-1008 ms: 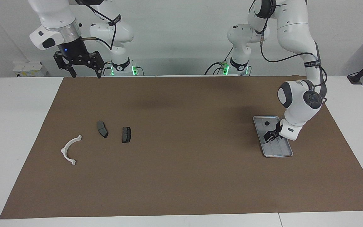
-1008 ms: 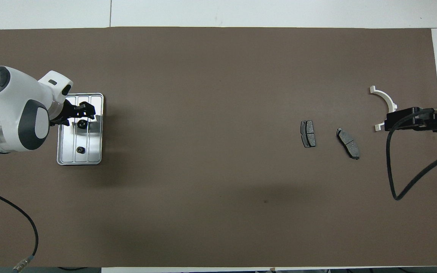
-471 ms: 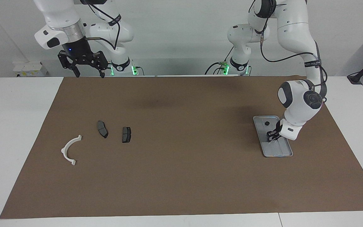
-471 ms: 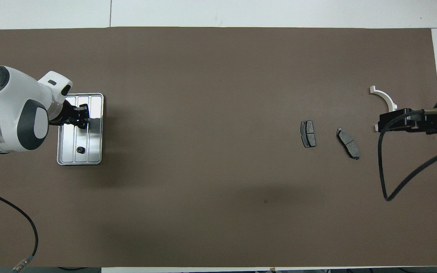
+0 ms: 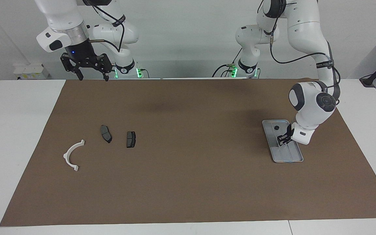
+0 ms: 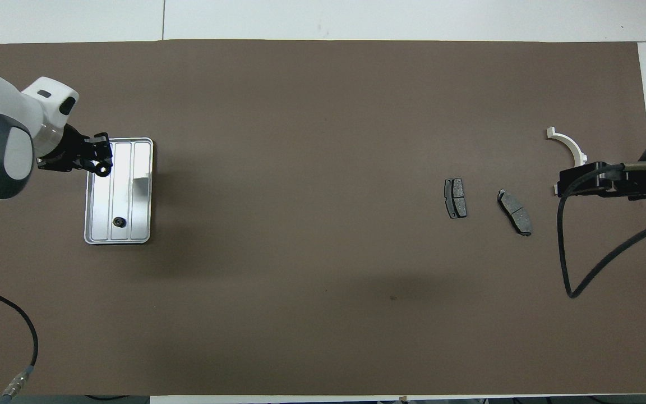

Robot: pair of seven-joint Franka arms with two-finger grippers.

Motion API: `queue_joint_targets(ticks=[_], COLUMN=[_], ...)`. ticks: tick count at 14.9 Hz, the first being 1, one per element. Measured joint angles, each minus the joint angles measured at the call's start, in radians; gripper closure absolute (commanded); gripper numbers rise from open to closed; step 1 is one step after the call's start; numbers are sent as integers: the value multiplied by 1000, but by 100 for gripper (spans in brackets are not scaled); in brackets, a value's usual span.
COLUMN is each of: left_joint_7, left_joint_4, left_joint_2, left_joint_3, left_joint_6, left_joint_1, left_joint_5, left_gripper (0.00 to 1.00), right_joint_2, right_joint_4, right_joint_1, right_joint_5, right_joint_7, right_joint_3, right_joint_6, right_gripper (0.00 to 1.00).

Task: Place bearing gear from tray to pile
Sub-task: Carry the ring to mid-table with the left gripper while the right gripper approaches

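- The left gripper (image 5: 283,140) hangs just above the tray (image 5: 289,157), its black fingers pinched on a small dark ring-shaped gear (image 6: 101,170).
- Under that gripper, the tray is a shallow silver-grey metal rectangle with rounded corners, a raised rim and lengthwise ribs on its shiny floor.
- A second small dark round gear (image 6: 118,223) lies on the tray floor, at the end nearer the robots than the spot below the left gripper.
- Well away from the left gripper, toward the right arm's end of the table, sits the pile: a white plastic half-ring bracket (image 5: 72,155) and two flat dark grey brake pads (image 5: 105,133), each lying apart on the matte brown mat (image 5: 188,182).
- The right gripper (image 5: 91,75) waits high over the mat's edge by its base, black fingers spread apart, holding nothing.
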Motion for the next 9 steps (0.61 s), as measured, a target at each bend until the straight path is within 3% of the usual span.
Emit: queue_joint_targets(ticks=[4, 9], left_joint_7=[-190, -483], left_joint_4=[160, 198], left_joint_2=[-13, -2], left_joint_3=[-10, -15], left_joint_6=[-93, -79], left_joint_1=[-50, -272], left_joint_5=[-21, -14], left_gripper=[100, 100], right_joint_2=[-1, -1], right_joint_4=[-6, -47], right_joint_1=[2, 81], right_joint_5=[0, 1], right_joint_7=[16, 140], right_joint_3=[0, 2], right_joint_6=[9, 71], right_gripper=[0, 0])
